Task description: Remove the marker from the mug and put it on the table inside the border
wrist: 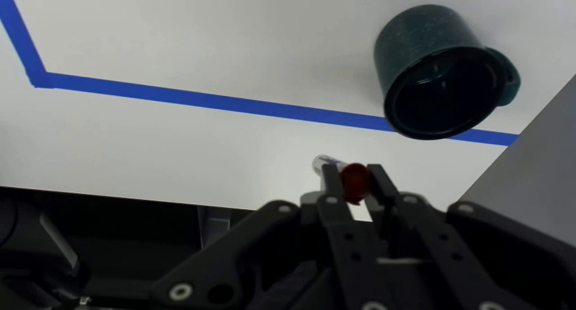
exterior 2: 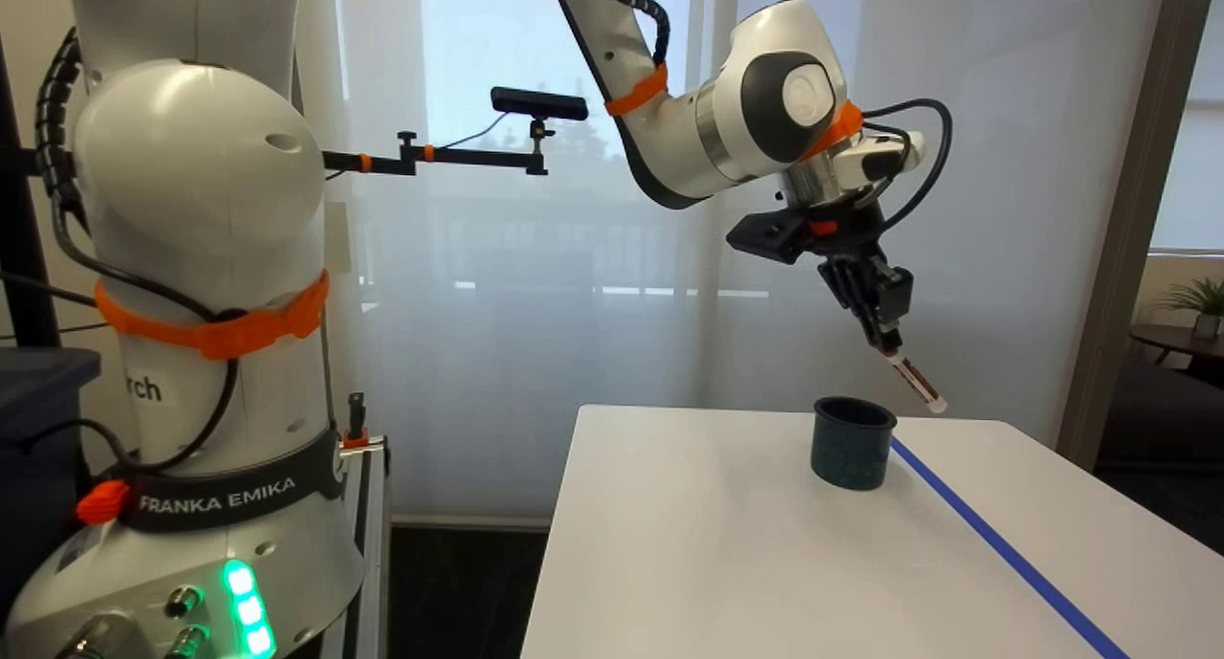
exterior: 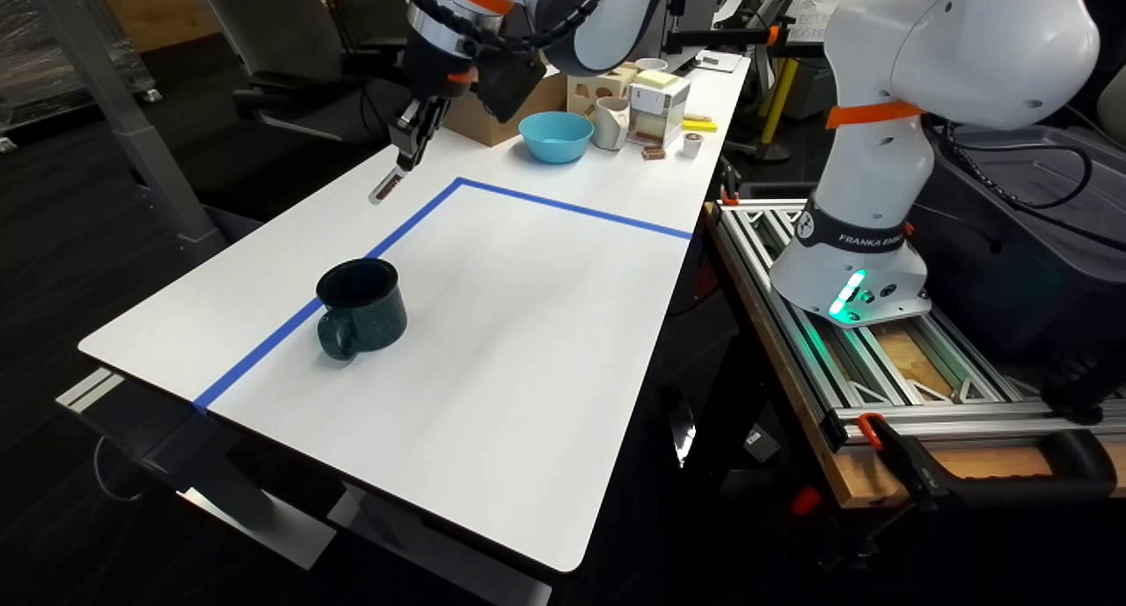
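My gripper (exterior: 408,156) is shut on the marker (exterior: 387,186), a white marker with a red cap. In the wrist view the red cap (wrist: 355,180) sits between the fingertips, and the white barrel points away. The marker hangs tilted in the air, apart from the mug, above the strip outside the blue tape border (exterior: 572,208); it also shows tilted in an exterior view (exterior 2: 918,384). The dark green mug (exterior: 365,320) stands upright on the white table (exterior: 528,395), at the border's long tape line. It also shows in an exterior view (exterior 2: 851,453) and the wrist view (wrist: 418,40).
Beyond the border's far tape line stand a blue bowl (exterior: 556,138), a beige mug (exterior: 610,124), a cardboard box (exterior: 482,124) and several small items. An office chair (exterior: 273,52) stands past the table's edge. The robot base (exterior: 853,263) is on the opposite side.
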You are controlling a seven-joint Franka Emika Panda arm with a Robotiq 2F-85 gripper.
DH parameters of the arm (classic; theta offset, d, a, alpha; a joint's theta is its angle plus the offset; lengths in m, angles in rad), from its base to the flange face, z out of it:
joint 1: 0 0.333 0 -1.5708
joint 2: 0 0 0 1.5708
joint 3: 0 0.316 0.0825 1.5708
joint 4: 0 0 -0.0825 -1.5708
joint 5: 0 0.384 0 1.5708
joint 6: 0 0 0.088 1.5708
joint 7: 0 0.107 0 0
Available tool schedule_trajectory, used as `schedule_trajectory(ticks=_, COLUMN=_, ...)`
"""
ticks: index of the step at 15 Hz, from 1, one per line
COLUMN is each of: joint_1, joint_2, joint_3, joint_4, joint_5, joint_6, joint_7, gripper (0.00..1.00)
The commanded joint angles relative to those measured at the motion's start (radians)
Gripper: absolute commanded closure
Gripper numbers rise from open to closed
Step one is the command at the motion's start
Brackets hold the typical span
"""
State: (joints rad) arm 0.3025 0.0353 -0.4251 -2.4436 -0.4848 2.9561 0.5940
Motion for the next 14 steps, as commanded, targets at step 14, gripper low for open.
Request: schedule_trajectory(ticks=14, joint_1=-0.181, joint_2=0.201, joint_3=0.136, joint_4=-0.194, joint_5=0.094, joint_6=0.329, joint_7=0.025, gripper=0.95)
